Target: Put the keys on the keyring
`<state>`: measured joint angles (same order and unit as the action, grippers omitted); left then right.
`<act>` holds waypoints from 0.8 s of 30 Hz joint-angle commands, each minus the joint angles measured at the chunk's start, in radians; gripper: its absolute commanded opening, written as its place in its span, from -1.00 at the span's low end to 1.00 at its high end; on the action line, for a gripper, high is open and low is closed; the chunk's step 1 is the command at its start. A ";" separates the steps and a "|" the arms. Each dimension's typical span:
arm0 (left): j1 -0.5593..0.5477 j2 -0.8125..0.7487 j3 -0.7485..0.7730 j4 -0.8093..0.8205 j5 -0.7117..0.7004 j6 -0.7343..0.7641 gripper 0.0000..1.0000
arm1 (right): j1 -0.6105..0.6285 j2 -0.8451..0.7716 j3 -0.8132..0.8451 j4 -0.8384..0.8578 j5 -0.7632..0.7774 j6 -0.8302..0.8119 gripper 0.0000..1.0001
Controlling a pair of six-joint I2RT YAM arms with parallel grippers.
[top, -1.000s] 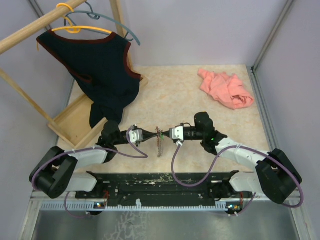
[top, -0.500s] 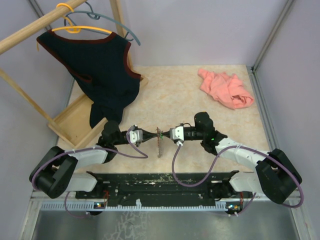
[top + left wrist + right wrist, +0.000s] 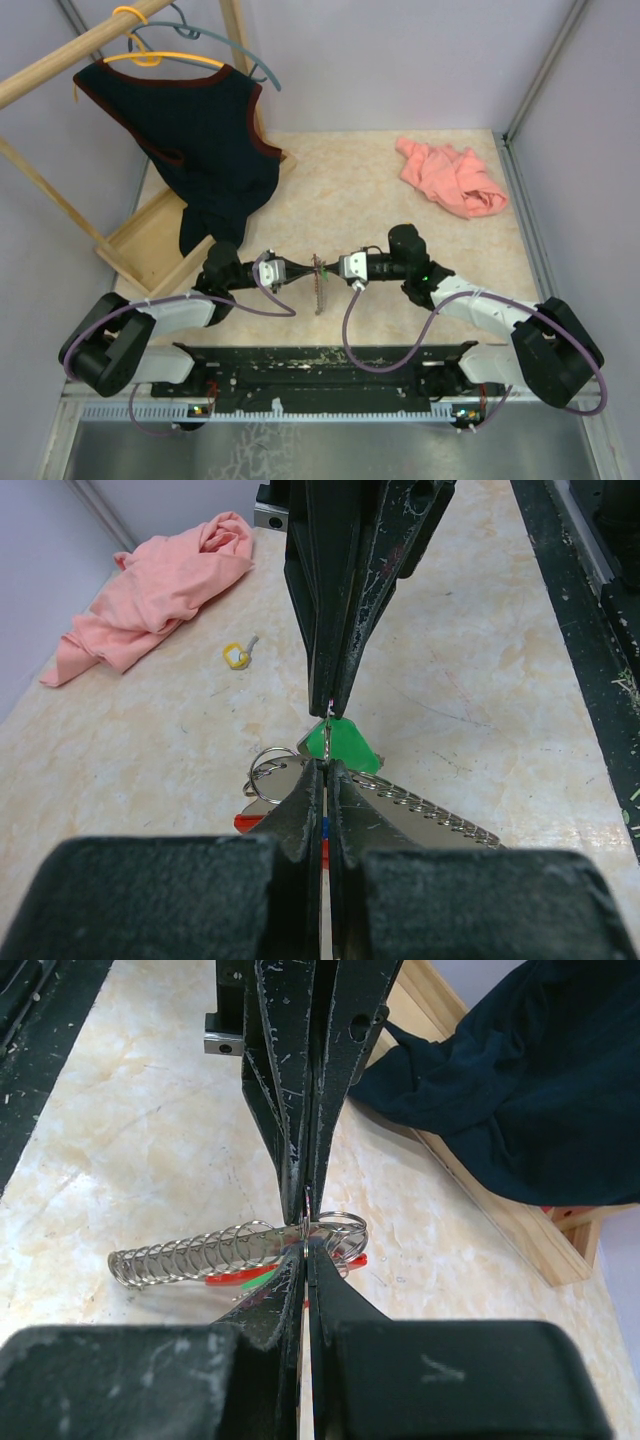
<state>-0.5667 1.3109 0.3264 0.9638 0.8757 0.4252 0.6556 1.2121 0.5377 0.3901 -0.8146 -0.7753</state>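
Keyring [image 3: 200, 1250]: a silvery coiled strip with a small wire ring and red and green tags, held above the worktop by the left hand [image 3: 326, 772] and right hand [image 3: 304, 1245], which meet tip to tip. A yellow-capped key [image 3: 237, 656] lies well beyond them.

Two claws [image 3: 304, 268] [image 3: 333, 267], one keyring [image 3: 319, 288], one cloth [image 3: 450, 177]
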 commanded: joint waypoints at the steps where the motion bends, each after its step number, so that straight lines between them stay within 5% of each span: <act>1: 0.004 -0.003 -0.004 0.037 0.020 0.015 -1.00 | -0.007 -0.015 0.037 0.057 -0.052 0.031 -1.00; 24: 0.004 0.001 0.007 0.036 0.080 0.021 -1.00 | -0.006 0.030 0.088 0.016 -0.114 0.038 -1.00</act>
<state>-0.5587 1.3109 0.3267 0.9615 0.9066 0.4278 0.6506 1.2343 0.5648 0.3843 -0.8597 -0.7547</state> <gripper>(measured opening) 0.006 0.007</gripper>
